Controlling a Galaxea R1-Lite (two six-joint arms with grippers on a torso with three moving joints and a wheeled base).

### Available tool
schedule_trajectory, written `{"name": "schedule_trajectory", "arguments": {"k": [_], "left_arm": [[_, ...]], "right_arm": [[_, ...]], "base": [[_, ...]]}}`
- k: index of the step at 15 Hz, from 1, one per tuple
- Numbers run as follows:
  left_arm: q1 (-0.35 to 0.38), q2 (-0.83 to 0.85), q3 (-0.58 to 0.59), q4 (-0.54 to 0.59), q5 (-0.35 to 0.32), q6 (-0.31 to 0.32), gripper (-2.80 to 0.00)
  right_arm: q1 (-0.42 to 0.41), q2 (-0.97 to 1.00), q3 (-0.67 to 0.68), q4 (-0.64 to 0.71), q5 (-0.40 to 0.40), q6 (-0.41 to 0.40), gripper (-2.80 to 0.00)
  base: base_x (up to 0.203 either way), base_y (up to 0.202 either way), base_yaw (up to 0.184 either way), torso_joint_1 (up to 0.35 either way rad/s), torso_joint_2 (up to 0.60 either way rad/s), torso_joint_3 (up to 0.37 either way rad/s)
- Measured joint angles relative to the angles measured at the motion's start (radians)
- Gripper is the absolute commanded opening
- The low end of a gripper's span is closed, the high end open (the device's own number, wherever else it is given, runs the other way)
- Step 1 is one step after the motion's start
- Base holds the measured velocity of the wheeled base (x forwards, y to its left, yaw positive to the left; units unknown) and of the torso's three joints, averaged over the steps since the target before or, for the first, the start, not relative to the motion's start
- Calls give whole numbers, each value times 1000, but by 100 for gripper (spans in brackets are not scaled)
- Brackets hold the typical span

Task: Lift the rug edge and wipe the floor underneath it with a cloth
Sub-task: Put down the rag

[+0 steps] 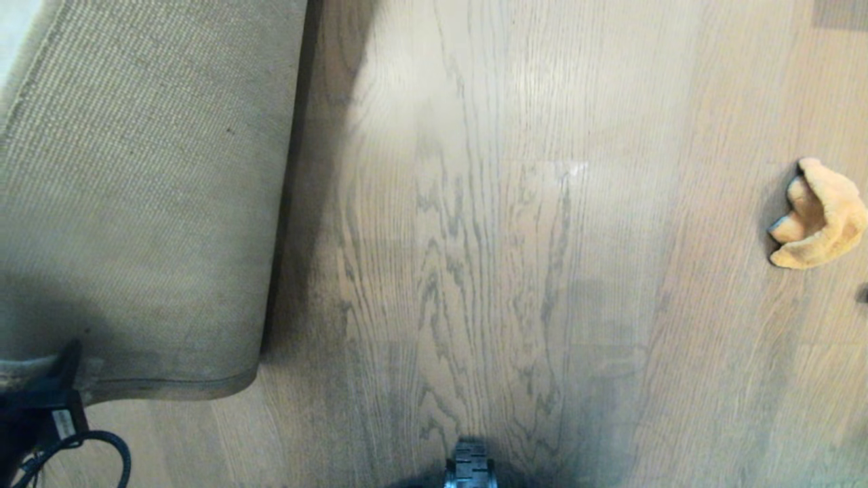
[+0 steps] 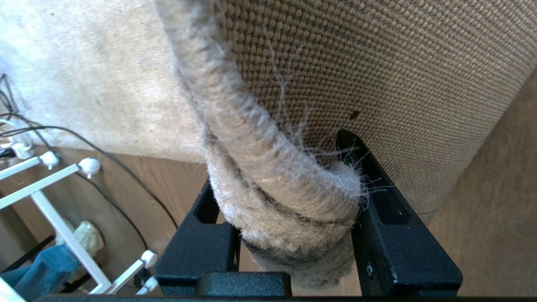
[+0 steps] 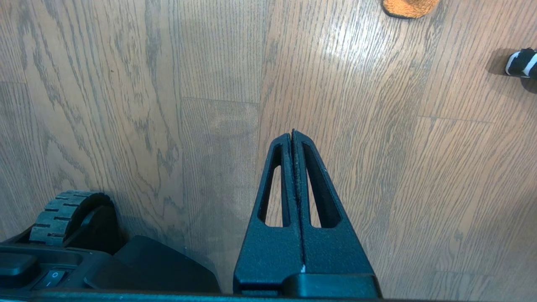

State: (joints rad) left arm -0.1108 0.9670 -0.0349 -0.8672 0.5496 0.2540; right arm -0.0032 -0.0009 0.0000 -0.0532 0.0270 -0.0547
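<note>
Left gripper [image 2: 289, 201]: pinches the rug edge [image 2: 268, 167], which is lifted and folded over, the tan backing facing up.
Floor [image 1: 488, 237]: bare beside the fold.
Right gripper [image 3: 292, 135]: fingers pressed together, above the floor.
Cloth [image 1: 820, 213]: crumpled, far right, well apart from the rug.

Left gripper [image 2: 293, 218] fingers [image 2: 377, 209] clamp the rug edge [image 2: 268, 167], folded up with woven backing [image 2: 377, 63] exposed; floor [image 2: 495, 209] at four o'clock.

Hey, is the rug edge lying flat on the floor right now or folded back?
Folded back: the rug edge shows its woven tan backing, and the left gripper is clamped on its bound border.
</note>
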Motion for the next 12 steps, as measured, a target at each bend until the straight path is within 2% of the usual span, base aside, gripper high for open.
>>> {"name": "schedule_trajectory", "arguments": {"k": [7, 8, 12], "left_arm": [[-40, 7, 0, 5, -1, -35, -280], [-43, 7, -1, 5, -1, -38, 0], [-52, 8, 0, 18, 8, -40, 0]], "right_arm": [[0, 0, 0, 0, 0, 0, -280], [0, 0, 0, 0, 0, 0, -280], [0, 0, 0, 0, 0, 0, -280]], "base": [[0, 0, 0, 0, 0, 0], [0, 0, 0, 0, 0, 0], [0, 0, 0, 0, 0, 0]]}}
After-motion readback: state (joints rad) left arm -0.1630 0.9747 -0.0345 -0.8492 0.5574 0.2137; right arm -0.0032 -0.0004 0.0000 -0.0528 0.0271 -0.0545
